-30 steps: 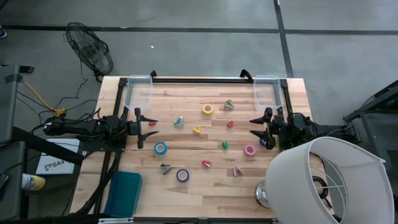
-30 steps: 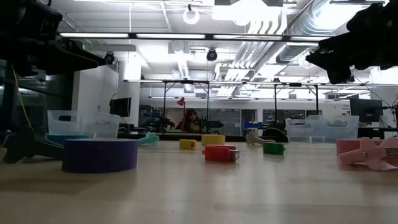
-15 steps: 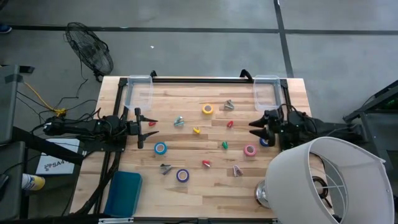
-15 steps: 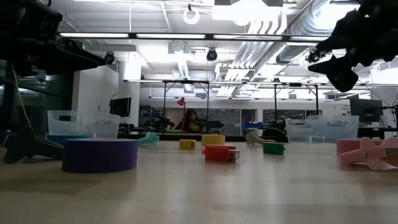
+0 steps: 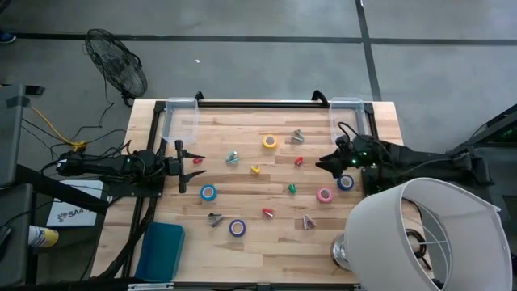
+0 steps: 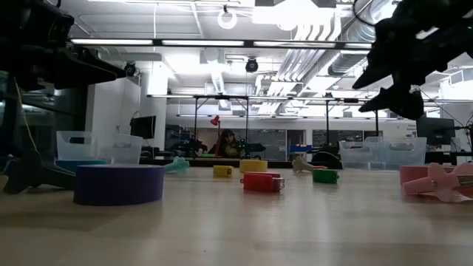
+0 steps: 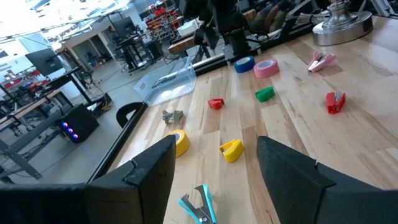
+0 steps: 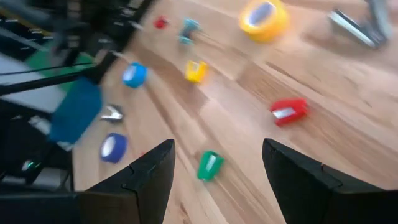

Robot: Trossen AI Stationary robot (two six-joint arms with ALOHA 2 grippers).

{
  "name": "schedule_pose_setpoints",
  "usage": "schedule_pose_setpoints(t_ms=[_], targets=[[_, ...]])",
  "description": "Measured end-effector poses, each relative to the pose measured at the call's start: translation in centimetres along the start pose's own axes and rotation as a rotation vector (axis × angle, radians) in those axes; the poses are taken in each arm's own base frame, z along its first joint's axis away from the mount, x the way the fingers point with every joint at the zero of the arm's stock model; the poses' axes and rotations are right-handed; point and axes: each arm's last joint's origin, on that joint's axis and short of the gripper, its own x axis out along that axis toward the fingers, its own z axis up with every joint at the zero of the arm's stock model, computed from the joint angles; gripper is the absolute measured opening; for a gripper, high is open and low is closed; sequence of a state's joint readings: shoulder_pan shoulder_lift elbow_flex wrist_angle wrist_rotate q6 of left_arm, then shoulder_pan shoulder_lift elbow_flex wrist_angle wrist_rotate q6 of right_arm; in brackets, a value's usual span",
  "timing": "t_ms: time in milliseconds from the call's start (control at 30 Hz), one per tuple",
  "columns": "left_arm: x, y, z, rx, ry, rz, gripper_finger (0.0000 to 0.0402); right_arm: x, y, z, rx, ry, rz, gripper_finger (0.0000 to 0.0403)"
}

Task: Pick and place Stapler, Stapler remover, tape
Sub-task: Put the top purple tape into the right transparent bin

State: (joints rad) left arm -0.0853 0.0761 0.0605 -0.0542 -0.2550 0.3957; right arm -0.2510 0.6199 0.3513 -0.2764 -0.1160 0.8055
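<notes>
Small things lie scattered on the wooden table (image 5: 242,250). The tape rolls are yellow (image 5: 269,142), blue (image 5: 208,193), purple (image 5: 237,228) and pink (image 5: 325,195), with another blue one (image 5: 345,183). The tiny staplers are yellow (image 5: 255,169), red (image 5: 298,161) and green (image 5: 292,188). Claw-shaped staple removers lie among them: teal (image 5: 233,158), grey (image 5: 297,136), pink (image 5: 308,221). My left gripper (image 5: 194,166) stands open at the left edge. My right gripper (image 5: 323,162) hovers open at the right, tipped down over the red stapler (image 8: 288,110) and the green one (image 8: 209,165). Neither holds anything.
Two clear bins (image 5: 182,117) (image 5: 347,117) stand at the far corners. A white lampshade (image 5: 428,234) on a metal base covers the near right corner. A teal box (image 5: 161,250) lies at the near left. Open wood lies along the near edge.
My right gripper has moved from the right edge toward the table's middle and sunk a little, rolling and tipping its fingers downward. The blue roll that lay beneath it now shows. Its fingers stay open. The left arm and all the objects have kept still.
</notes>
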Motion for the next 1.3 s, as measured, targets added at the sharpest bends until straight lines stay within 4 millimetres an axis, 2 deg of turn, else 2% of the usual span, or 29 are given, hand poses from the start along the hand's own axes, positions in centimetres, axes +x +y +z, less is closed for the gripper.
schedule_pose_setpoints(t_ms=[367,700,1033,1300], targets=[[0.0,0.0,0.0,0.000,0.000,0.000,0.0221,1.4,0.7,1.5,0.200,0.151,-0.249,0.0233],[0.0,0.0,0.0,0.000,0.000,-0.001,0.0221,1.4,-0.3,0.7,0.437,0.311,-0.604,0.0233],[0.0,0.0,0.0,0.000,0.000,-0.001,0.0221,1.9,-0.8,0.2,0.536,0.360,-0.698,0.0233],[0.0,0.0,0.0,0.000,0.000,-0.001,0.0221,2.7,-1.4,-0.5,0.583,0.473,-0.794,0.0233]])
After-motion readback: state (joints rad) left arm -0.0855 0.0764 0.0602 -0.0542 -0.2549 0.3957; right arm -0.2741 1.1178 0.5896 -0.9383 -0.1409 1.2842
